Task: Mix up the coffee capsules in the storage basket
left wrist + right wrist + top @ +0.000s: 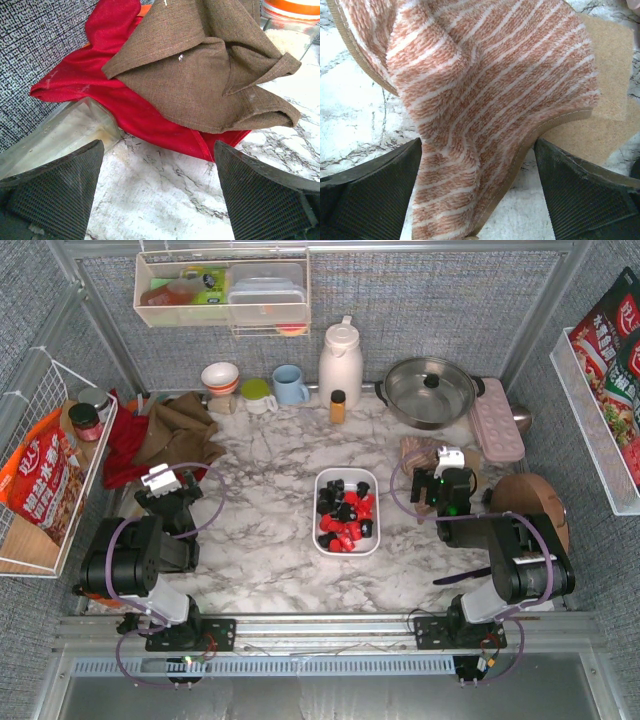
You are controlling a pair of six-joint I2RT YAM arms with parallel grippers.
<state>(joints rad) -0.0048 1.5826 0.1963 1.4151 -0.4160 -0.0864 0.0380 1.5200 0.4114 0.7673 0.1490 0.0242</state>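
**Between the left tool (160, 480) and the right tool (447, 462): the storage basket (322, 480)**

It sits on the bench (260, 535), well apart from both. Red and black coffee capsules (345, 512) lie inside. Both tools are spread wide, holding nothing.

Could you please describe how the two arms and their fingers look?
The left arm and right arm are black with rounded joints, and a thin purple cable loops along each. A small white block sits near each wrist. The fingers are black wedges with a fine grid texture.
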